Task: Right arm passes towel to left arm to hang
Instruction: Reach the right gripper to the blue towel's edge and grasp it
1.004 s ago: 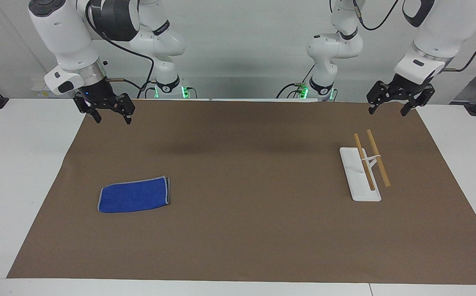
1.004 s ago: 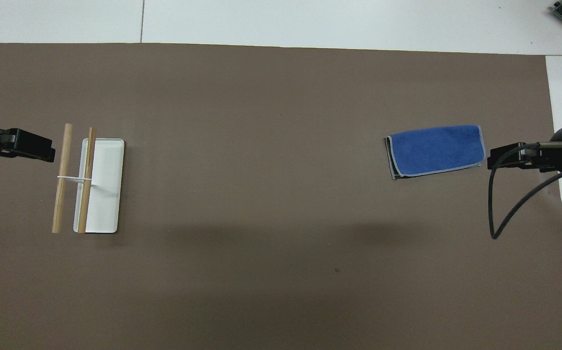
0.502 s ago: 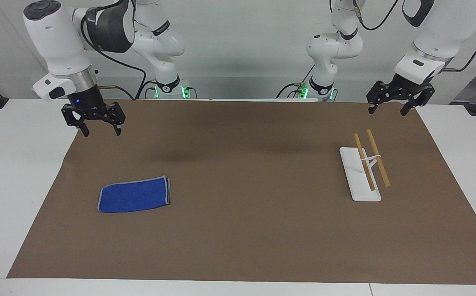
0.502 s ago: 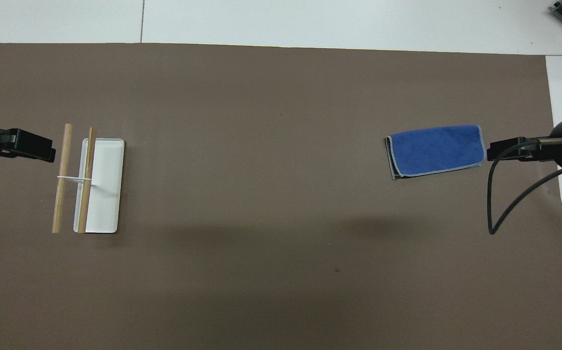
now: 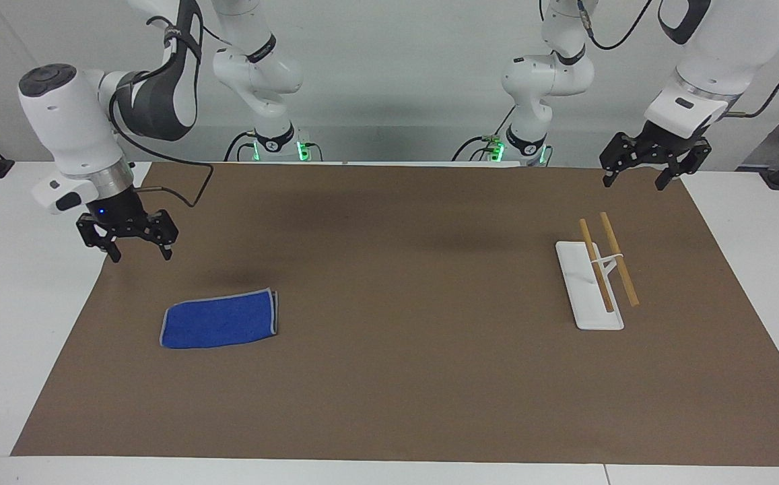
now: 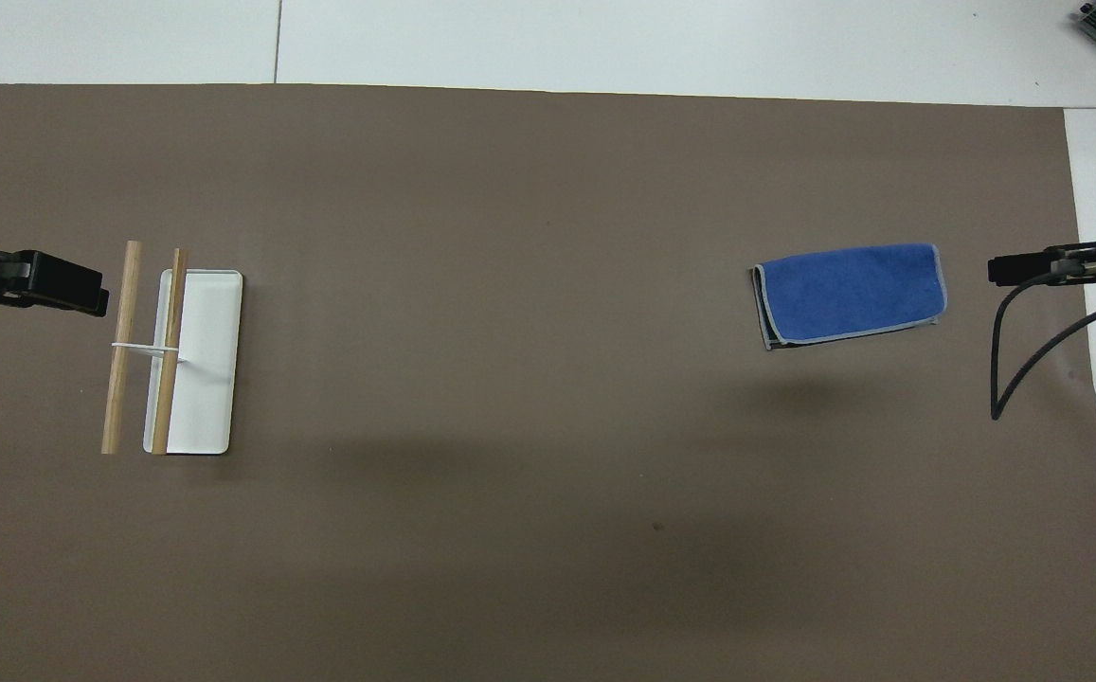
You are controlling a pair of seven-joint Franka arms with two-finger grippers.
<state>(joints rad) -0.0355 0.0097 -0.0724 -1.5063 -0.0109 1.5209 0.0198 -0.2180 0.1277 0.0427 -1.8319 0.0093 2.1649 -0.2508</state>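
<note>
the right gripper (image 5: 128,244) hangs open and empty over the mat's (image 5: 389,377) edge near the folded blue towel (image 5: 219,327), while the left gripper (image 5: 652,165), open and empty, waits above the mat's corner near the white towel rack (image 5: 594,279).

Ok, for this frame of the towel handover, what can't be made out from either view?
- Right gripper: both views' edges cut off the arm behind it, so only part of that arm shows.
- Left gripper: its arm is also cut by both views' edges; only part of that arm shows.
- Towel: its folded layers hide what lies between and beneath them.
- Rack: the underside of the white base under the wooden bars is hidden.
</note>
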